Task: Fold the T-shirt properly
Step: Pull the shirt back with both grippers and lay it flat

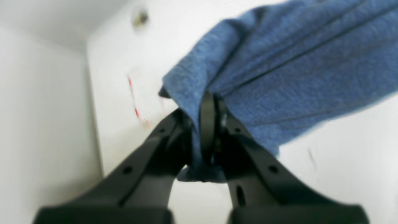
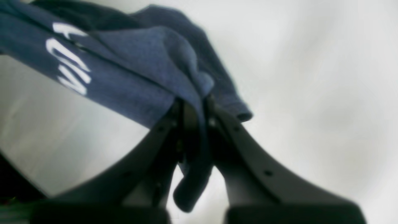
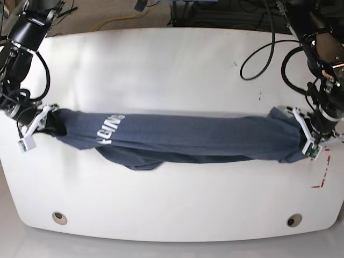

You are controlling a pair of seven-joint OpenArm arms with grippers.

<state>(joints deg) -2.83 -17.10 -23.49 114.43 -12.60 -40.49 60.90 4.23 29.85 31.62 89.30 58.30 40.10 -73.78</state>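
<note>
T-shirt [image 3: 183, 138] stretched lengthwise across mid table [image 3: 172, 70], sagging at the lettering end. Left gripper [image 1: 203, 124] clamped on one end, right gripper [image 2: 194, 116] clamped on the other. Risk: thin bunched pinch could slip if pulled tighter, dropping fabric & skewing the fold.

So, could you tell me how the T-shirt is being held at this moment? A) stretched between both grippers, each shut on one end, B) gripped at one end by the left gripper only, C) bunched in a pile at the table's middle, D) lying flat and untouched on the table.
A: the T-shirt spans the white table as a long band, with the left gripper and the right gripper each clamped on one end.
</note>
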